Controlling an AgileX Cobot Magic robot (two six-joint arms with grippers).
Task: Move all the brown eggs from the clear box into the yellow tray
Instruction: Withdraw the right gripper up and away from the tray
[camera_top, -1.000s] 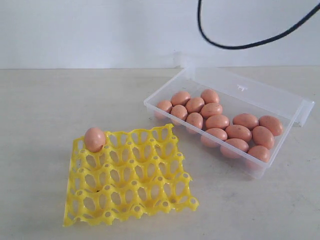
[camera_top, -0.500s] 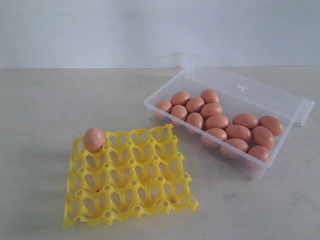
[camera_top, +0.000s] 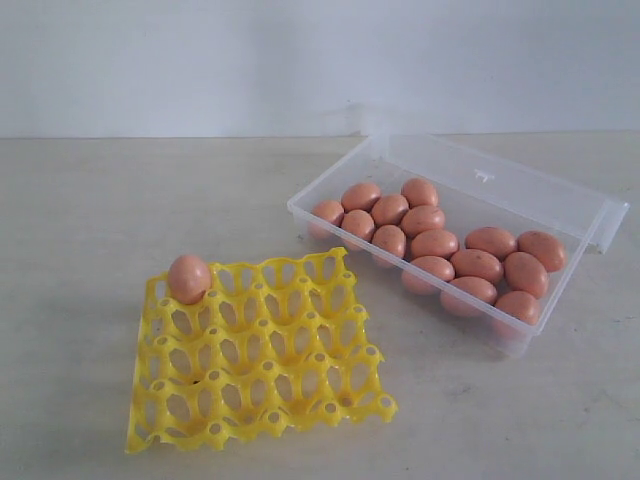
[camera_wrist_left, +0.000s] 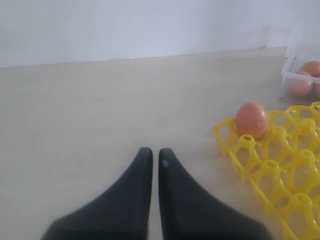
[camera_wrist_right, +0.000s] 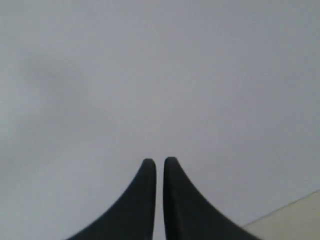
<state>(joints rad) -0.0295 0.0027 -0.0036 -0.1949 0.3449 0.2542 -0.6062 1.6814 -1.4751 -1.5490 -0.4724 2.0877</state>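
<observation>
Seemingly between picks, left gripper (camera_wrist_left: 155, 152) and right gripper (camera_wrist_right: 159, 161) hung closed and empty, one brown egg (camera_top: 189, 278) in the yellow tray (camera_top: 300, 345).

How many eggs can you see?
16. One brown egg sits in the far-left corner cup of the yellow tray; fifteen crowd the clear box. More could hide underneath.

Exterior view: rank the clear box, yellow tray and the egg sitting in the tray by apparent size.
1. clear box, lid included.
2. yellow tray, somewhat smaller though nearer.
3. egg, by far smallest.
</observation>
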